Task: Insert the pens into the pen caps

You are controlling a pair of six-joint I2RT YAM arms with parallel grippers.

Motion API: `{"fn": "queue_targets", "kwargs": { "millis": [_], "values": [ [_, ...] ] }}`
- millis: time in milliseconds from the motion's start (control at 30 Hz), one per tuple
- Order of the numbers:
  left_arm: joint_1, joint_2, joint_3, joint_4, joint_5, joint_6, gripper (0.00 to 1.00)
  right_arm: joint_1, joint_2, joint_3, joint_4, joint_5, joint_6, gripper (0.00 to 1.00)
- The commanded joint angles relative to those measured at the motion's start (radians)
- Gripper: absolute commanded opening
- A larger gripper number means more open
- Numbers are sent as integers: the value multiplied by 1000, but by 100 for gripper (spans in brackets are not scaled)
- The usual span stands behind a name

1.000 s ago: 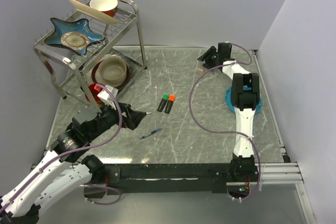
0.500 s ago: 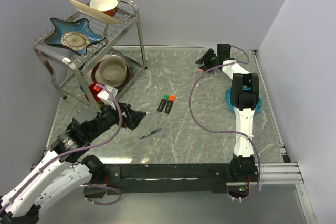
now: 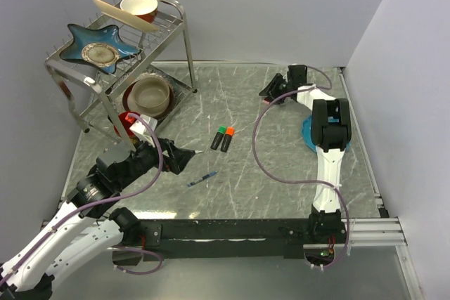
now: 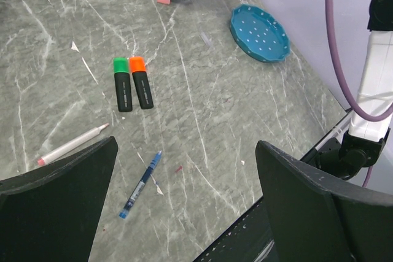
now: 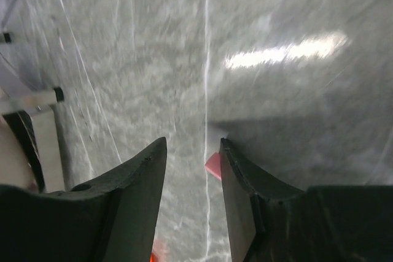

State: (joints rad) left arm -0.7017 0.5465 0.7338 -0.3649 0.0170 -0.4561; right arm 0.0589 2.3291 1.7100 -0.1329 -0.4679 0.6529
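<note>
Pink cap (image 5: 213, 165) sits between the tips of the right pincer (image 5: 192, 145), which stand apart; the left pincer (image 4: 184, 151), also apart, is far.

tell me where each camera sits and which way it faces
Top external: above and behind the arm bases, looking down on the table; both arms show.
Left wrist: on the left arm, facing across at two highlighters; the open left gripper frames the bottom.
Right wrist: pointing down at the table; pink cap in the right gripper's gap.
Shared: both wrist views show the pink cap.
</note>
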Motion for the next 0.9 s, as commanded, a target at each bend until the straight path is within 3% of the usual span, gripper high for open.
{"fn": "queue_targets", "kwargs": {
  "millis": [0,500,867],
  "values": [
    [-4,3,10,17,-14,16,99,44,-83,-93,-60,9,-99,47],
    [-4,-17,7,17,-14,13,99,163,-319,-495,-37,98,-222,45],
    [-4,-26,3,23,-5,13,99,281,-477,-609,-80,147,-334,42]
  ]
}}
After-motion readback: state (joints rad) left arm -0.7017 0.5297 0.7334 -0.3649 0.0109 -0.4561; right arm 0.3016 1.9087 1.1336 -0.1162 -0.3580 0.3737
